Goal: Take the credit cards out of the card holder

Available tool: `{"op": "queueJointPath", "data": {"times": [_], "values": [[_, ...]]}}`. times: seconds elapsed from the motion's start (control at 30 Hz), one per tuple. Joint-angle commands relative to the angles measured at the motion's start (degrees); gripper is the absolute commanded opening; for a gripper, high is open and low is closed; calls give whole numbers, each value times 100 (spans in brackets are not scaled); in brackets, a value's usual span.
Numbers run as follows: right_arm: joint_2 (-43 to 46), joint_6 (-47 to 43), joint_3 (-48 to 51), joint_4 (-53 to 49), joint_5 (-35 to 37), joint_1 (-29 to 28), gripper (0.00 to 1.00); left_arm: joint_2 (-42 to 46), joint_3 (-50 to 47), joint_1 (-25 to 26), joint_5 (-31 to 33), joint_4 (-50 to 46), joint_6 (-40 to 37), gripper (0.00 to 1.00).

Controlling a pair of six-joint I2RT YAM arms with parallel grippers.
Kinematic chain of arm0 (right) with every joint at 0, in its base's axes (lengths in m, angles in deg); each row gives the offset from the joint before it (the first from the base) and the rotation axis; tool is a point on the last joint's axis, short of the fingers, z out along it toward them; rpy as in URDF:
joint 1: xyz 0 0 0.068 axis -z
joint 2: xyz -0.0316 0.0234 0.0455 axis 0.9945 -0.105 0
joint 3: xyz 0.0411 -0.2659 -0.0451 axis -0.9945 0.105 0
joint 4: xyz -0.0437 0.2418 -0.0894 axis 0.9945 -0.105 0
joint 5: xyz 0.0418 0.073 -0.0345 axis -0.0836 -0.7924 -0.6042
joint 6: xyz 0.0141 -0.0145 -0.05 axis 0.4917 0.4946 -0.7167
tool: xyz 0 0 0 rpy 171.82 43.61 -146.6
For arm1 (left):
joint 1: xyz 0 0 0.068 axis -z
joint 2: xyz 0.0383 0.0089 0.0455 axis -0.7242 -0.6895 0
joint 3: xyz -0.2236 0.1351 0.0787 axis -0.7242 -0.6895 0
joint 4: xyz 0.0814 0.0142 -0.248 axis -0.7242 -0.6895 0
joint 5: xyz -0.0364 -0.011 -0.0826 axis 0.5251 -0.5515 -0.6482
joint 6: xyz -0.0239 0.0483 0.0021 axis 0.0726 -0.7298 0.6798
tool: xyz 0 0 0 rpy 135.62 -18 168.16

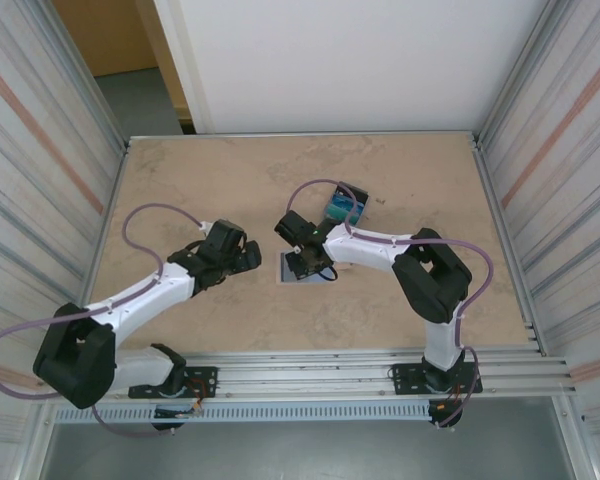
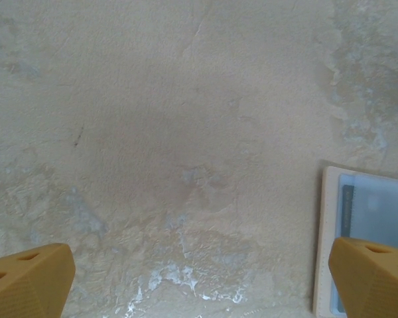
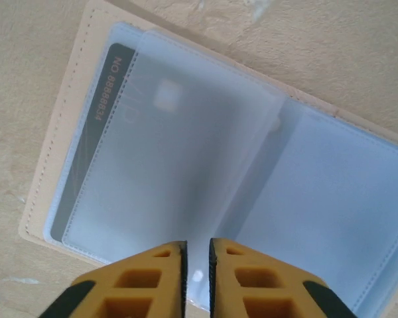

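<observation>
Right fingers (image 3: 197, 252): nearly together, a narrow slit between them, poised over the loose edge of a clear sleeve page (image 3: 186, 152) near the fold of the card holder (image 3: 56, 146); whether the page edge is pinched in that slit cannot be told. Card holder: spread open, beige cover down, about mid-counter (image 1: 180, 180), directly under the right fingers in the top view. Credit card (image 3: 109, 93): dark, numbered along one edge, seated in the pocket beside the stitched beige border, under the frosted page; no other card can be made out. Handling, as a judgement: card stiff, thin, light and slick; sleeves soft and limp, likely to lift with the card; grip the card by whichever edge the pocket mouth leaves exposed, with the holder pinned down. Left fingers (image 2: 199, 278): wide apart, holding nothing, over bare counter just beside the holder's edge. A small box with blue-green contents (image 1: 342, 205) lies toward the far edge.
</observation>
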Motion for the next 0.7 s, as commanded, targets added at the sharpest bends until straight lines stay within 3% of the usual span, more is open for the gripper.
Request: {"op": "queueJointPath", "data": {"times": [0.0,0.33,0.67], "values": [[179,129,-167,84,-97,-130,27,-119,122,-1,207,-27,240,99],[-248,283,-425,148,-297,-254,45,-56,22,-124,199,-109,324,99],[-522,296,-465,121,-363,-259,50,2,-34,-158,193,-126,332,99]]}}
